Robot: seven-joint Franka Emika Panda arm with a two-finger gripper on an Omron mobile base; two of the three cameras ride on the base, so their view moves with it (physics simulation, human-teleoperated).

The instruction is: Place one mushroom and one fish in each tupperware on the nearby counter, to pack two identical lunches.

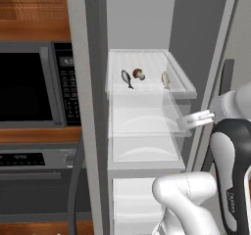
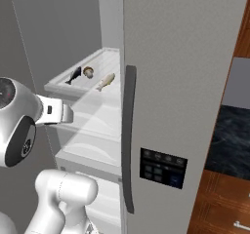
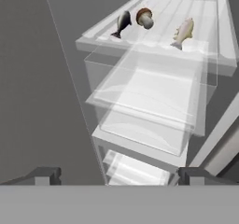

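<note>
Gripper [image 3: 114,176] hanging with jaws spread wide, holding nothing, facing the fridge shelf [image 1: 184,77]
Mushroom [image 1: 138,74] looking light and rounded, likely slipping unless pinched across its cap; 2 fish lying beside it

Open fridge ahead, upper middle of the left base view: the shelf [image 1: 147,65] has bare room behind and right of the dark fish [image 1: 127,78], mushroom [image 1: 138,74] and pale fish [image 1: 165,79] lying close together. Clear drawers [image 3: 149,106] jut out below. The door [image 2: 180,96] walls off the right side.
</note>
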